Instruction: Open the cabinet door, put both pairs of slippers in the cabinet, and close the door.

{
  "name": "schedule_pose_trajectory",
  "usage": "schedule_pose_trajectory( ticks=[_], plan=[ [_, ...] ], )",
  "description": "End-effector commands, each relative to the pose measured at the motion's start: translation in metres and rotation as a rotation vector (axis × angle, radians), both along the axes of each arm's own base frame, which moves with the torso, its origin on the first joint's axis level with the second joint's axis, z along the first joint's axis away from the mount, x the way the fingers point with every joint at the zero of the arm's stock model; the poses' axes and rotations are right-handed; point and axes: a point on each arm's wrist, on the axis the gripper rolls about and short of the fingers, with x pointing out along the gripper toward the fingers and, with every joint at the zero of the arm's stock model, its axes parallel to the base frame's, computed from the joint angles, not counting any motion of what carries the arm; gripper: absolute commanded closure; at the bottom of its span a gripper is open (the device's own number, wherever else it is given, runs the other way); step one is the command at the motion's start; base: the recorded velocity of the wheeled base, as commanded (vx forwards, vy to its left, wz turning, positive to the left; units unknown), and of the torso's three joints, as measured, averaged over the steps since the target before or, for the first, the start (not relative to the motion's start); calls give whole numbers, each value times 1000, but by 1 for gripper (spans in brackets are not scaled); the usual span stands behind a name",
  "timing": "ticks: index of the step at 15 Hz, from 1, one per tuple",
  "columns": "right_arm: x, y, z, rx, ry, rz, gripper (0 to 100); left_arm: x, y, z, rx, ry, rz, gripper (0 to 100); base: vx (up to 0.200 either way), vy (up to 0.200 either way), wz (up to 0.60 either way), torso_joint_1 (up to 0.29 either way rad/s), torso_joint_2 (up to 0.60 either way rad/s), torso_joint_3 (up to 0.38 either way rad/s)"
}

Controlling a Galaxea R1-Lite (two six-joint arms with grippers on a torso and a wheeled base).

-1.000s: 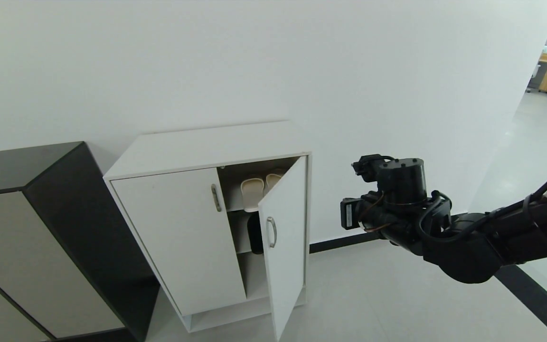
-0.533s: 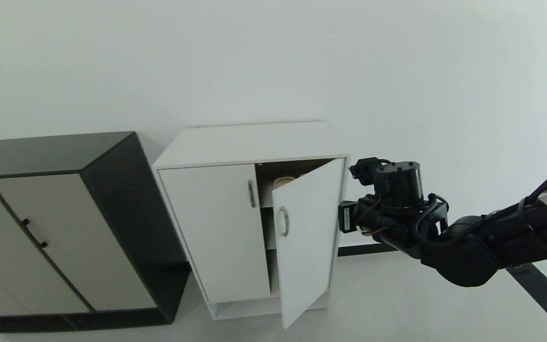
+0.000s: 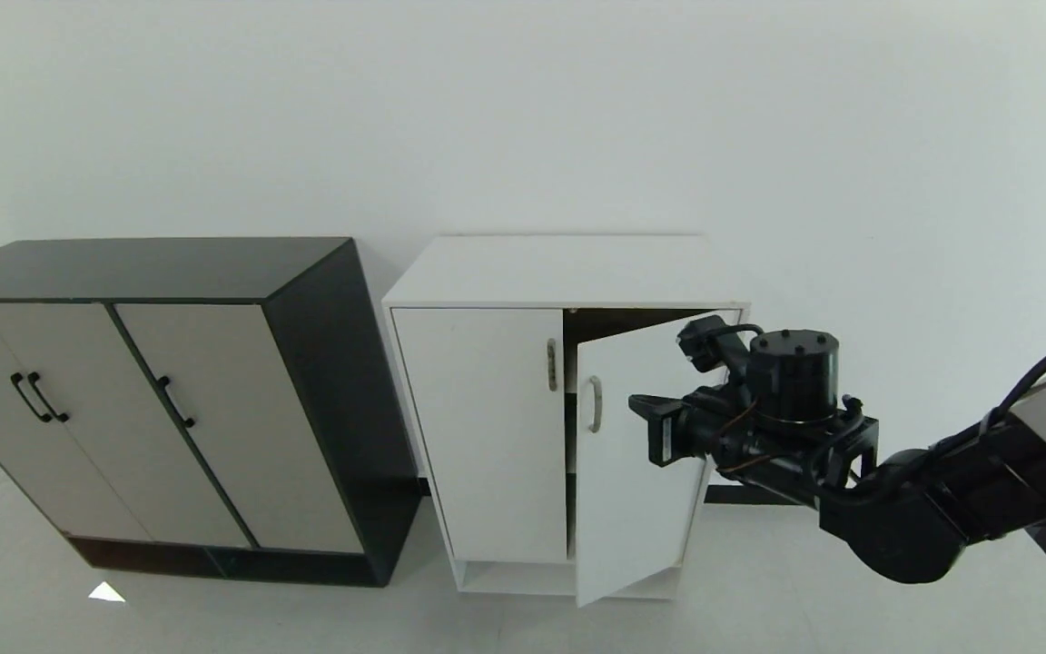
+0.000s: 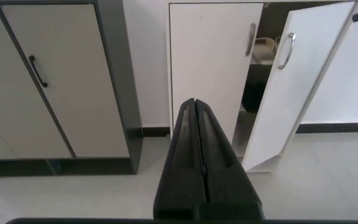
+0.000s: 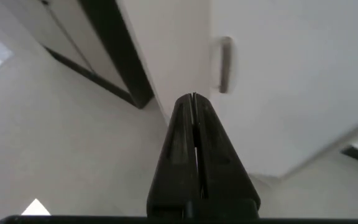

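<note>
Head view, shift: the whole picture has been swung sideways (the camera was turned, not the furniture), so the black cabinet [image 3: 314,363] is now fully taken in at 9 o'clock of the white cabinet [image 3: 559,268].
Door, change: the right door [image 3: 632,509], seen standing wide a second ago, has been brought round toward the frame. Only a narrow dark gap is left between it and the shut left door [image 3: 487,436].
Meaning for the task: both pairs are judged to be stowed already, so the closing step is taken to be under way and nearly done. A last push toward the frame is needed.
Right pincer [image 5: 194,98]: its fingers are pressed together and nothing is pinched. It is held at the door's outer face, at 3 o'clock of the handle [image 3: 594,404]; contact cannot be told.
Left pincer [image 4: 194,102]: it is pressed together and empty, and is kept well back from the white cabinet, facing its doors.
Slippers: a pale pair [image 4: 264,50] is seen through the gap on the upper shelf. A dark shape [image 4: 252,96] on the shelf below is judged to be the second pair.
Door, look: it is a flat white panel, hinged on its 3 o'clock side, with a slim metal bow handle near the free edge.
</note>
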Motion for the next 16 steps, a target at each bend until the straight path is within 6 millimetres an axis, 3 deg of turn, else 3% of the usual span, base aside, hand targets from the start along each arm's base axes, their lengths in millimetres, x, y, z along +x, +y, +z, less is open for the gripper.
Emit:
schedule_pose_trajectory(
  ticks=[1,6,14,16],
  plan=[
    [4,-16,-24,-29,14,27,100,0,0,0,0,0,-1,100,0,0,0,0,0,0],
    [5,-20,-36,-46,25,58,100,0,0,0,0,0,-1,100,200,0,0,-2,7,4],
    [8,-19,-37,-45,25,53,100,0,0,0,1,0,-2,100,200,0,0,5,3,1],
    [7,-19,-37,-45,25,55,100,0,0,0,1,0,-2,100,0,0,0,0,0,0]
  ],
)
